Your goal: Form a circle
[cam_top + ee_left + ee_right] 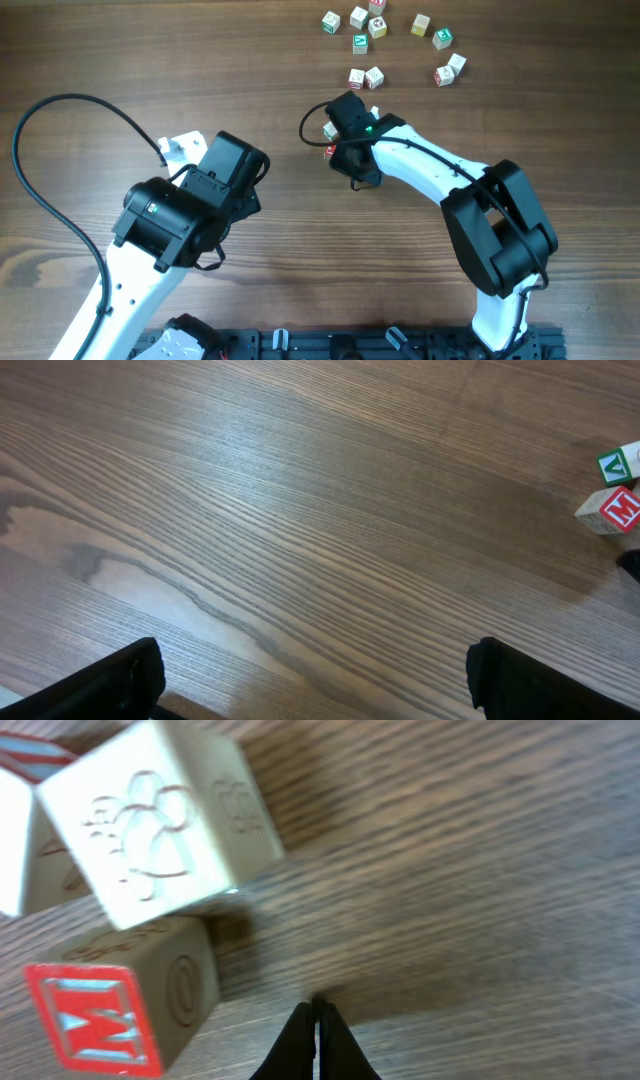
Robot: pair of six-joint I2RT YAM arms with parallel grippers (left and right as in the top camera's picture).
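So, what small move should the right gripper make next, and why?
Probably push the shut right gripper sideways against the red M cube: its closed fingertips hold nothing and sit beside that cube, and the scattered cubes form no circle yet.

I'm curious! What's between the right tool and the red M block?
Only bare table separates the right tool from the red M block, in the right wrist view.

Bare counter [280,90] lies open ahead of the left hand [315,678], whose fingers stand wide apart. The right hand [316,1020], pinched closed, has the red M cube [100,1020] and a carved pale cube [150,820] close beside it. Scattered letter cubes [377,27] crowd the far edge.
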